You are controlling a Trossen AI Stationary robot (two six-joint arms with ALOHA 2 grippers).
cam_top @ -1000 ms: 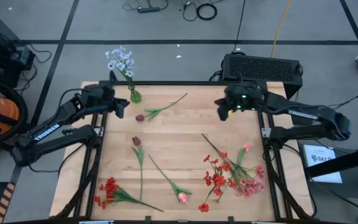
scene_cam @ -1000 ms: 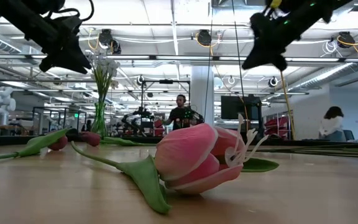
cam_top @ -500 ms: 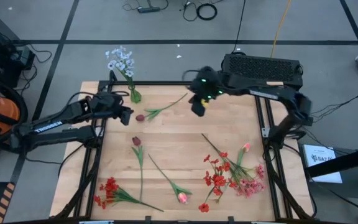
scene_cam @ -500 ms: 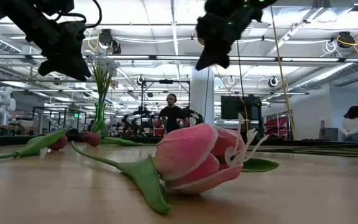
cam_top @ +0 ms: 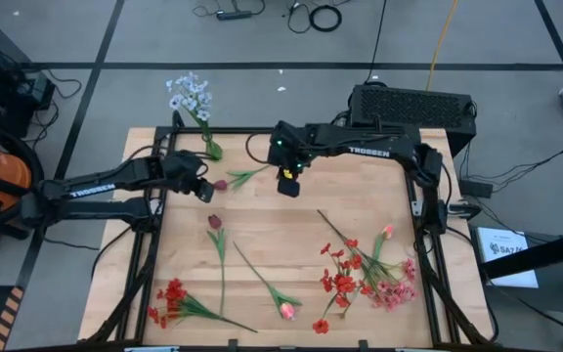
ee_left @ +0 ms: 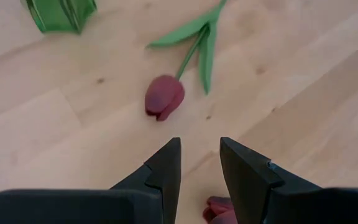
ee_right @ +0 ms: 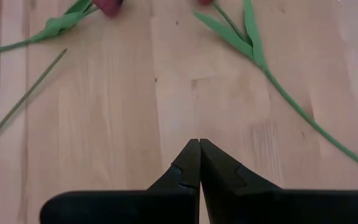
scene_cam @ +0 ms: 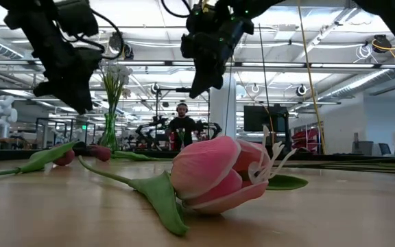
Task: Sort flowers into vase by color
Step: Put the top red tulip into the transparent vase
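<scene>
A dark red tulip (cam_top: 220, 184) lies on the wooden table near the far left, its stem running toward the far edge. My left gripper (cam_top: 203, 192) hovers just to its left, open, with the bud (ee_left: 164, 98) ahead of the fingertips (ee_left: 199, 155) and a second dark red bud (ee_left: 219, 208) below them. My right gripper (cam_top: 287, 186) hangs shut (ee_right: 199, 149) over bare wood at the far middle, to the right of that tulip's stem. A green vase (cam_top: 211, 150) holding a white sprig (cam_top: 189, 93) stands at the far left edge.
A second dark red tulip (cam_top: 214, 222) and a pink tulip (cam_top: 286, 311) lie mid-table and near the front. Red clusters (cam_top: 172, 293) lie at the near left. Red (cam_top: 340, 279) and pink clusters (cam_top: 394, 291) with a pink bud (cam_top: 387, 232) lie at the near right.
My right gripper has swept from the table's far right corner toward the left, to the far middle, tipping downward and rolling, and stays shut. My left gripper has gone down and toward the right, closer to the dark red tulip, staying open.
</scene>
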